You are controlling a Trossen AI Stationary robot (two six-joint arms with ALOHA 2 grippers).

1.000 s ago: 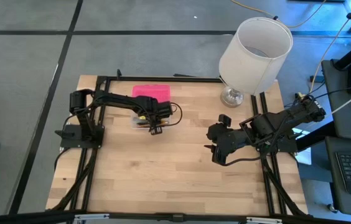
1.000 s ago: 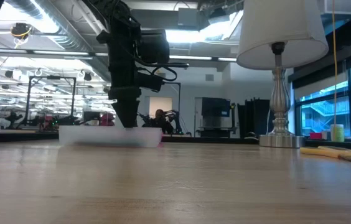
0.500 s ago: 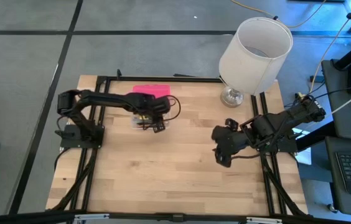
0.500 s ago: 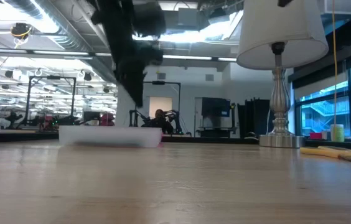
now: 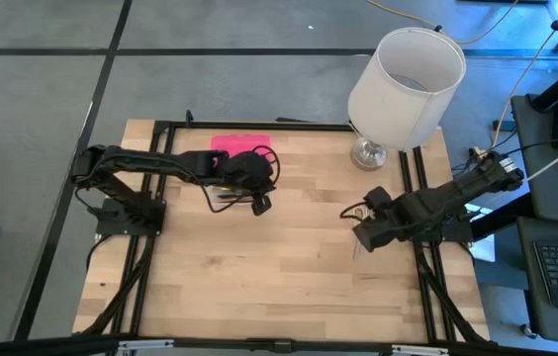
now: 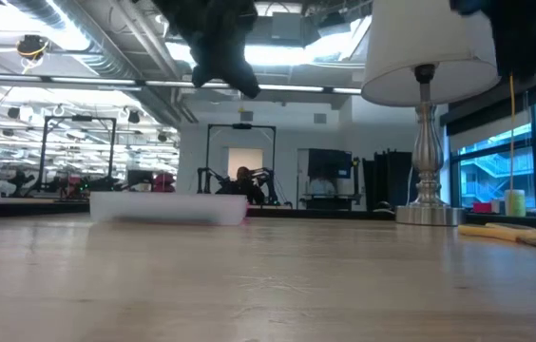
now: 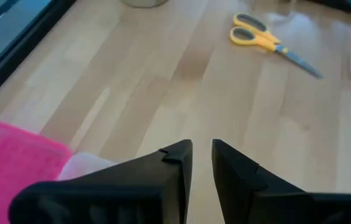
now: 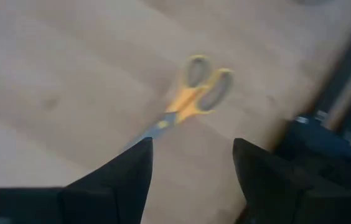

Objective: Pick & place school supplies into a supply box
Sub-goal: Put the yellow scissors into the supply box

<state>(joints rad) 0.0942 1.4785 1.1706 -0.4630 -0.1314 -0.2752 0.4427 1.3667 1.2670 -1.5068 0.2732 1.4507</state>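
1. The scissors (image 8: 188, 99) lie flat on the tabletop (image 5: 259, 267) near its right edge, just in front of the lamp (image 5: 398, 79); the right gripper (image 8: 191, 168) hangs over them with fingers about half open and nothing held.
2. Risk, as I judge it: so thin and flat a thing may skid or pivot if the fingers close off-centre; closing on the handle loops may leave it dangling.
3. Their long axis seems to run roughly front to back; the handle end faces the lamp.
4. The left gripper (image 7: 201, 163) is nearly pressed together, empty, raised beside the supply box (image 5: 237, 148) at the far edge.
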